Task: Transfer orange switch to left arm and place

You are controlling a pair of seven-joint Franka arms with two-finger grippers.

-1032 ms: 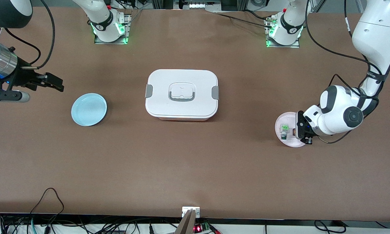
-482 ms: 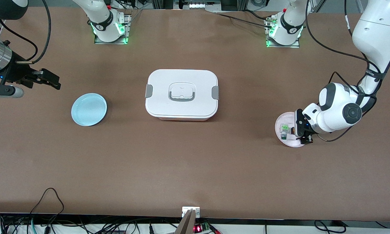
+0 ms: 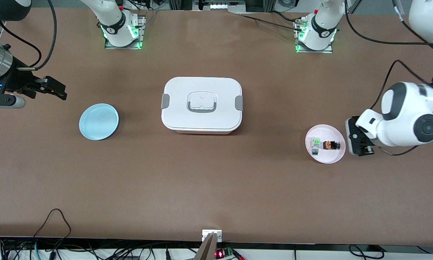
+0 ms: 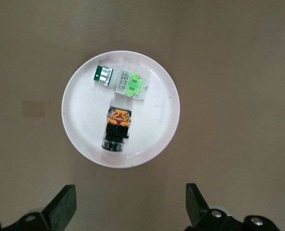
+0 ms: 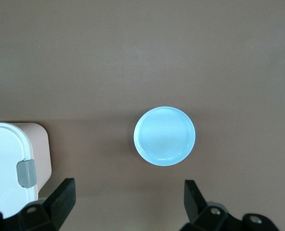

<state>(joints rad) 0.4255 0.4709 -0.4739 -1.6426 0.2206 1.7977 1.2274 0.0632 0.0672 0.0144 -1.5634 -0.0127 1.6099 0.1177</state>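
Note:
The orange switch (image 3: 331,145) lies on its side on a pale pink plate (image 3: 328,156) at the left arm's end of the table, next to a green-and-white switch (image 3: 315,143). My left gripper (image 3: 360,143) is up in the air beside the plate, open and empty. In the left wrist view the orange switch (image 4: 117,128) lies on the plate (image 4: 84,120), clear of the open gripper (image 4: 129,207). The white box (image 3: 202,104) stands mid-table. My right gripper (image 3: 54,90) is open and empty, up over the table's right-arm end.
An empty light blue plate (image 3: 99,121) lies between the box and the right arm's end of the table. It also shows in the right wrist view (image 5: 164,135), with the box corner (image 5: 12,159) and the open right gripper (image 5: 128,197).
My left gripper has risen from the pink plate and moved off it toward the table's end, empty; the orange switch now shows uncovered. My right gripper drew back slightly, then stopped.

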